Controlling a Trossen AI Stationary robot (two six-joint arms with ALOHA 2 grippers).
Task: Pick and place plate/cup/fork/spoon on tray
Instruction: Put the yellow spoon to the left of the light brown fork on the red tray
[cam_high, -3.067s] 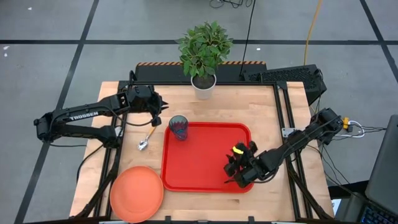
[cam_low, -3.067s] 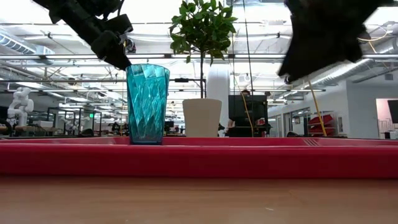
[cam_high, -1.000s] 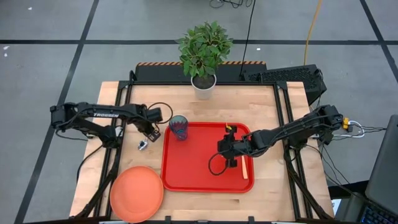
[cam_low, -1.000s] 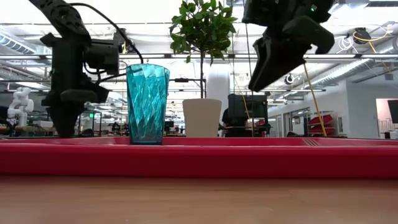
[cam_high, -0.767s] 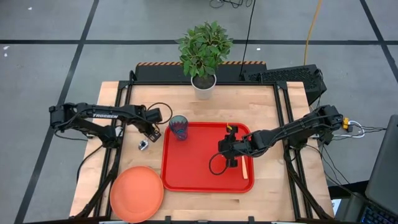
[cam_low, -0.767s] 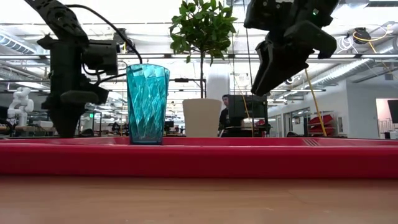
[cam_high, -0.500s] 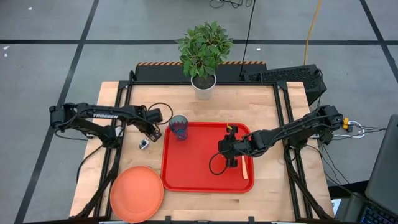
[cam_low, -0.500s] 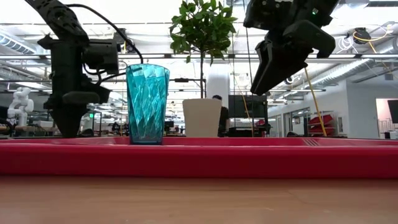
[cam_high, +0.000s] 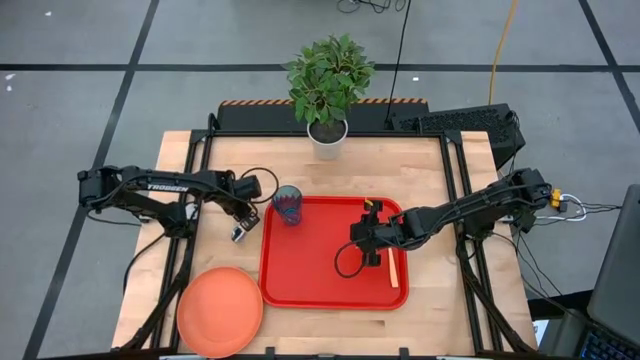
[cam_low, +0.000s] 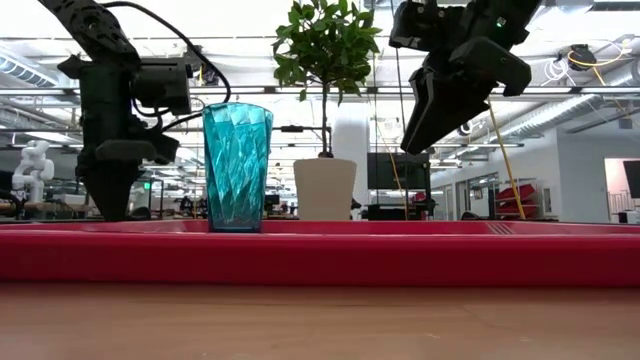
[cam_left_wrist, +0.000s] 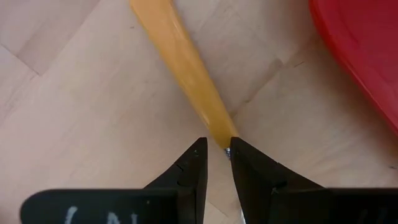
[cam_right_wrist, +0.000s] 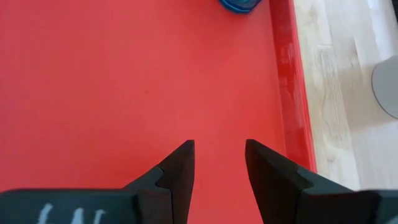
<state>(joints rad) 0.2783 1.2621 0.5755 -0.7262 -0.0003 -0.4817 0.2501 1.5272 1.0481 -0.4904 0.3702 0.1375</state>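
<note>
The spoon (cam_left_wrist: 186, 68) lies on the wood just left of the red tray (cam_high: 320, 290). My left gripper (cam_high: 240, 222) stands over the spoon, still part open around it, and its bowl (cam_high: 238, 235) shows below the gripper. The teal cup (cam_high: 288, 205) stands upright in the tray's far left corner. The fork (cam_high: 392, 268) lies flat in the tray by its right rim. The orange plate (cam_high: 220, 310) lies on the table at the near left. My right gripper (cam_high: 356, 240) is open and empty above the tray's middle, left of the fork. My left gripper has the spoon between its two fingertips at the thin end of the orange handle (cam_left_wrist: 219, 132), where the metal begins. The fingers come from above, pointing down. The handle runs away from the fingers over the wood; whether it is lifted, I cannot tell.
A white pot with a green plant (cam_high: 327, 135) stands at the table's far edge, behind the tray. The tray's left rim (cam_left_wrist: 367, 68) is close beside the spoon. Bare wood lies between the plate and the spoon.
My left gripper has come down to the spoon, and the spoon's bowl has moved a little. My right gripper has stayed over the tray.
</note>
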